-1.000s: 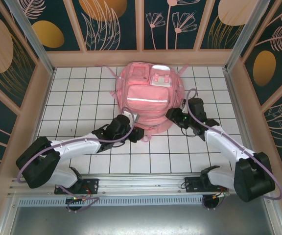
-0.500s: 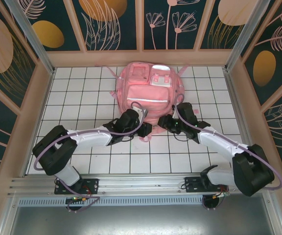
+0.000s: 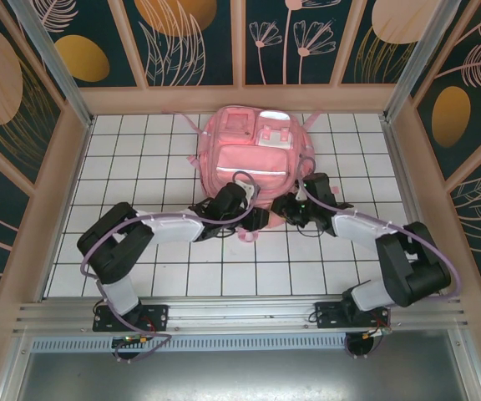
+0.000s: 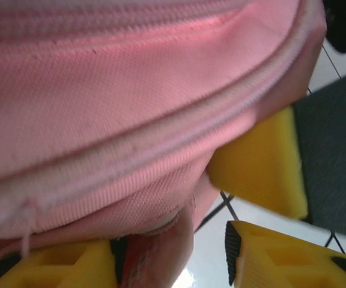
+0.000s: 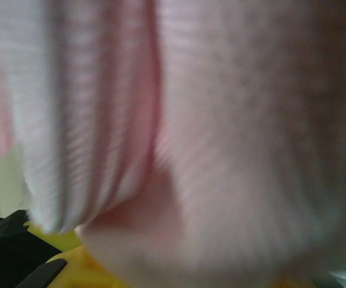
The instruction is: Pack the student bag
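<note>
left gripper, right gripper moved inward against matte pink student bag.

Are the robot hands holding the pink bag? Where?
Not yet. The left end effector, open, straddles student bag fabric at its near edge; the right end effector is there too, blurred.

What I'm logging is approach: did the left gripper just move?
Yes: the left gripper shifted right across the tiled table, along the pink backpack's near edge.

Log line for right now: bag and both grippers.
student bag: lying front-up | left gripper: open at bag's near edge | right gripper: against bag's near edge, state unclear
</note>
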Robot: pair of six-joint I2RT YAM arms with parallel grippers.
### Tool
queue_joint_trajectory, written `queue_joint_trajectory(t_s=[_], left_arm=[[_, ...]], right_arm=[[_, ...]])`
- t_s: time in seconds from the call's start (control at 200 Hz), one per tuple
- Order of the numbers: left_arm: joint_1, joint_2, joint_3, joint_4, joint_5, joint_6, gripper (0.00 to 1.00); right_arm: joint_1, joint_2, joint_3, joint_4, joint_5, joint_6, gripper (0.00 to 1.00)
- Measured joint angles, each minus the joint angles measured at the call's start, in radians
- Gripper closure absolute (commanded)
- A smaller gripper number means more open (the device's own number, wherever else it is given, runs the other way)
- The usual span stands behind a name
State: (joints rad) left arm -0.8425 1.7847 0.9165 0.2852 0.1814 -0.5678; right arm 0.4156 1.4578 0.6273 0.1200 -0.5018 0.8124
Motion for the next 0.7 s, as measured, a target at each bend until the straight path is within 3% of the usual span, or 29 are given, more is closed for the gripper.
queue_joint_trajectory(t_s=[0.18,0.435,0.701], left_arm=[[0.007,0.079,0.081,-0.037,0.002,0.022,0.60],[0.018,0.140,0.146,-0.061,0.026,0.026,1.00],[0.024,0.118,0.145,-0.073,0.031,0.022,1.00]], right_arm=[[-0.024,0.069,-0.006,0.096,-0.032,0.045,0.89],[-0.035,0.088,-0.023,0.161,-0.030,0.069,1.00],[-0.035,0.032,-0.024,0.100,-0.010,0.031,1.00]])
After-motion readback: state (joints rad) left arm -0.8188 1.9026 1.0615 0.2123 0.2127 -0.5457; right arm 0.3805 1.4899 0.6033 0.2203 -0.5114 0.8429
